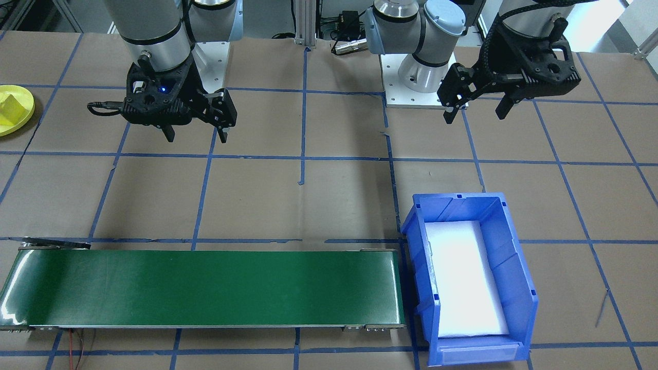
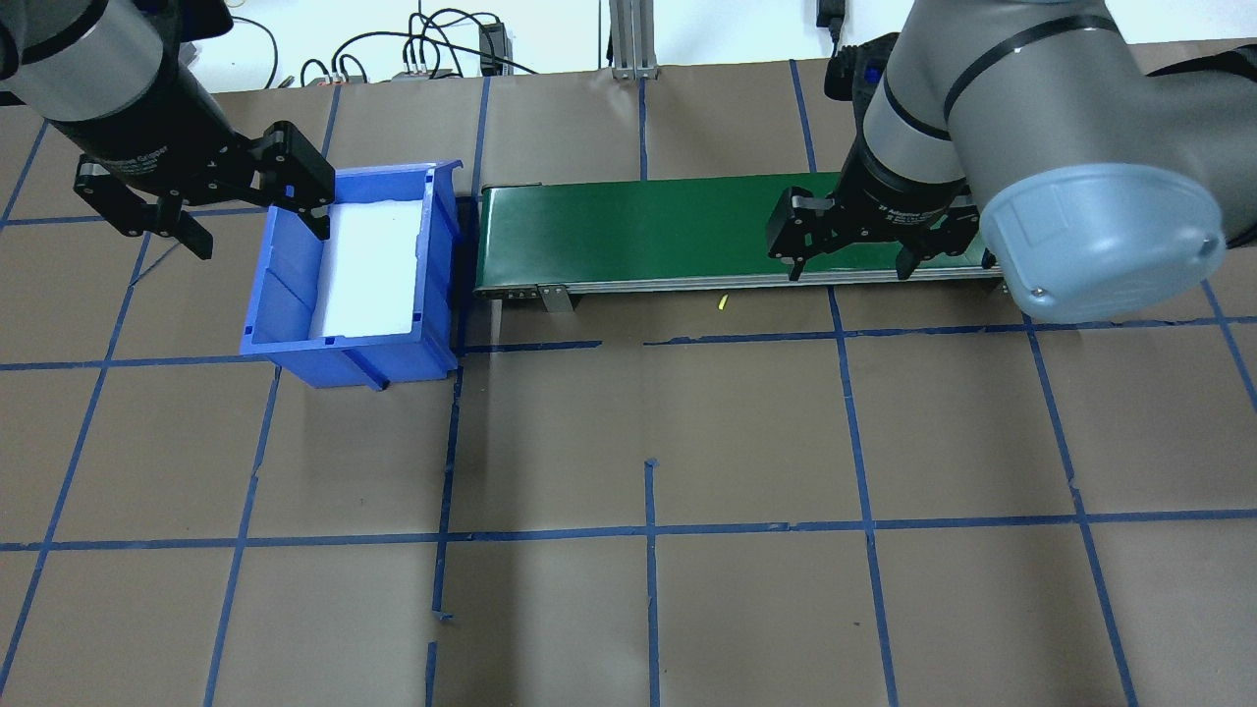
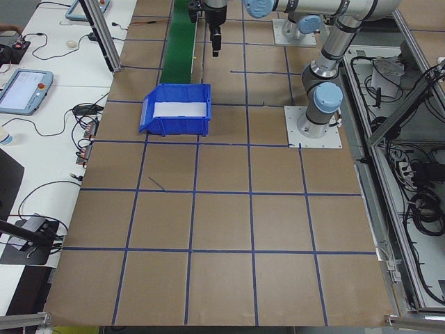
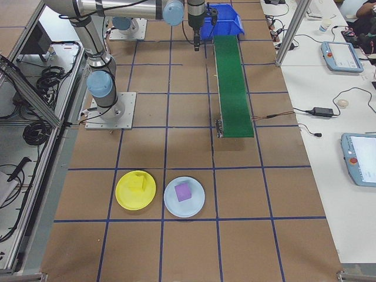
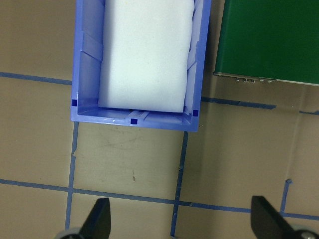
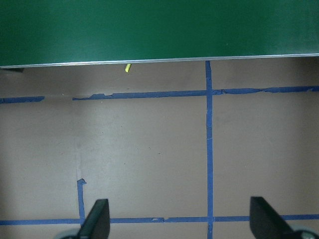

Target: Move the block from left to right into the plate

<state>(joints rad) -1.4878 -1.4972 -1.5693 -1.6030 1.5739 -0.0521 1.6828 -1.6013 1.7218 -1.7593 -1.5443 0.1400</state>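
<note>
Block (image 4: 137, 183) on plate (image 4: 124, 198); both end effectors spread, aloft.

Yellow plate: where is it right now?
In the exterior right view the yellow plate sits on the table near the camera, beside a pale blue plate, nearer than the green conveyor. A yellow block lies in it.

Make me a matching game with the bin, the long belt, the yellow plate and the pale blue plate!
Things:
1. blue bin
2. conveyor belt
3. yellow plate
4. pale blue plate

What goes with it:
A. holds a purple block
B. green and bare on top
C. holds a yellow block
D. has a white pad inside

Pairs: 1-D, 2-B, 3-C, 4-A
</note>
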